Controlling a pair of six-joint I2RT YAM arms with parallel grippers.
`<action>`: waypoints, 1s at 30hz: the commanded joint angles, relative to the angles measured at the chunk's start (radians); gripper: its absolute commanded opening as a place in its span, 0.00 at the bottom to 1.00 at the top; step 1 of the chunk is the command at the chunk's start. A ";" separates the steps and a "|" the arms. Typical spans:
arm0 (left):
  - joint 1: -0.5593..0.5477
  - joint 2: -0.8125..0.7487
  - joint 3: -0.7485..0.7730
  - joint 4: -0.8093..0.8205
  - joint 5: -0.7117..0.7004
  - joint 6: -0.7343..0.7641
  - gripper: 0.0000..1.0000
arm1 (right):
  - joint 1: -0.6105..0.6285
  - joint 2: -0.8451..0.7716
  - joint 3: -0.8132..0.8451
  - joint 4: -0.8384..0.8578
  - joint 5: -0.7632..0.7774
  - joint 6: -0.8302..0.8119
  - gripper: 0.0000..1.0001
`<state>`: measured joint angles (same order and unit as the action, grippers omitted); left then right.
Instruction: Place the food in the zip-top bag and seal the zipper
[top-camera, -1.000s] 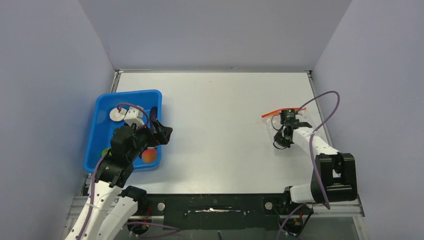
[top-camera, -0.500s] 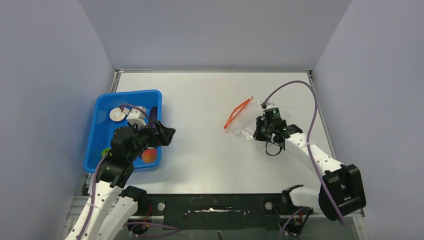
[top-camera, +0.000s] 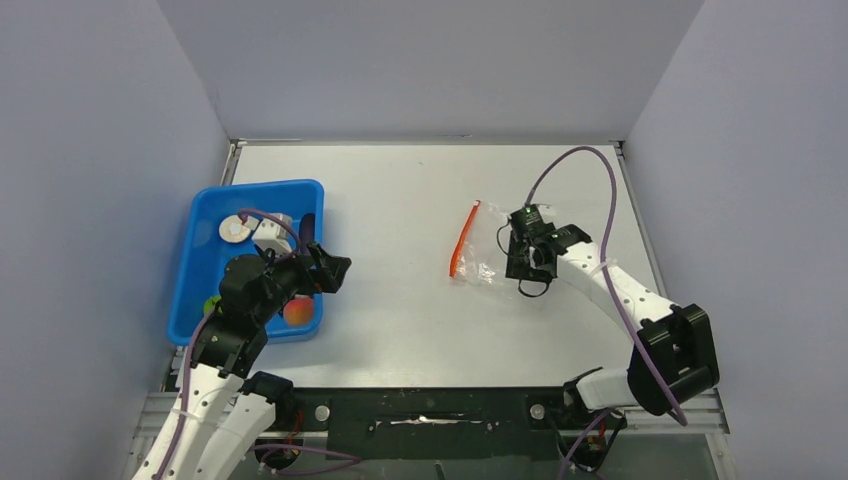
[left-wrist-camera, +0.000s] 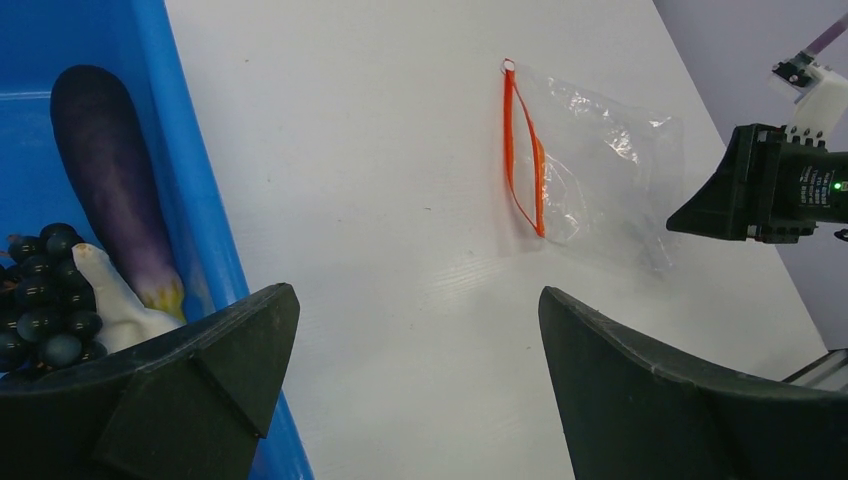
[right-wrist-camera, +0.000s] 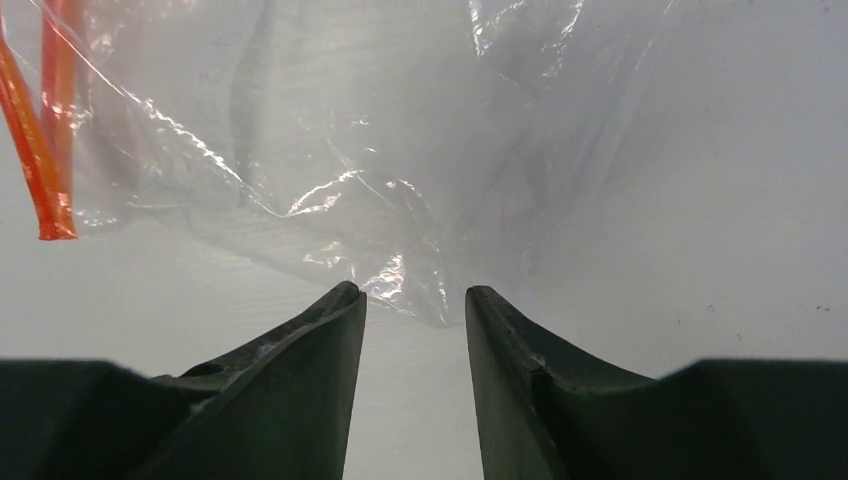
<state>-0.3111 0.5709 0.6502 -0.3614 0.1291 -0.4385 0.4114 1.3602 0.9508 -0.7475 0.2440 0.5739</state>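
The zip-top bag (top-camera: 488, 258) lay flat on the table (top-camera: 400, 200), right of centre, with its zipper (top-camera: 462, 240) on the side toward the blue tray (top-camera: 200, 270). In the left wrist view its mouth gaped slightly. The right tool (right-wrist-camera: 410, 295) stood partly released at the bag's closed bottom edge, with a crinkled fold at the gap but not pinched. The left tool (left-wrist-camera: 415, 300) hung wide open and empty over the tray's right rim.

The grape bunch (left-wrist-camera: 40, 300), orange-red fruit (top-camera: 298, 312) and pale disc (top-camera: 234, 230) all sat in the tray.

Judgement: the bag was being positioned for loading. The thin film would likely slide on a push, so one lip of the mouth should be pinned before any item goes in.

The table was white, smooth and faintly speckled. Plain pale-violet walls (top-camera: 100, 150) closed three sides.
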 joint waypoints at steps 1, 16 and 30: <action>0.006 -0.015 0.011 0.043 0.047 0.017 0.92 | 0.056 0.037 0.120 -0.065 0.126 0.154 0.44; 0.007 -0.056 0.011 0.045 0.037 0.017 0.92 | 0.211 0.467 0.617 -0.285 0.385 0.477 0.54; 0.007 -0.063 0.011 0.045 0.037 0.018 0.92 | 0.233 0.747 0.860 -0.252 0.345 0.422 0.59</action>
<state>-0.3111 0.5159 0.6495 -0.3614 0.1318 -0.4358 0.6346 2.0876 1.7439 -1.0187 0.5690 1.0065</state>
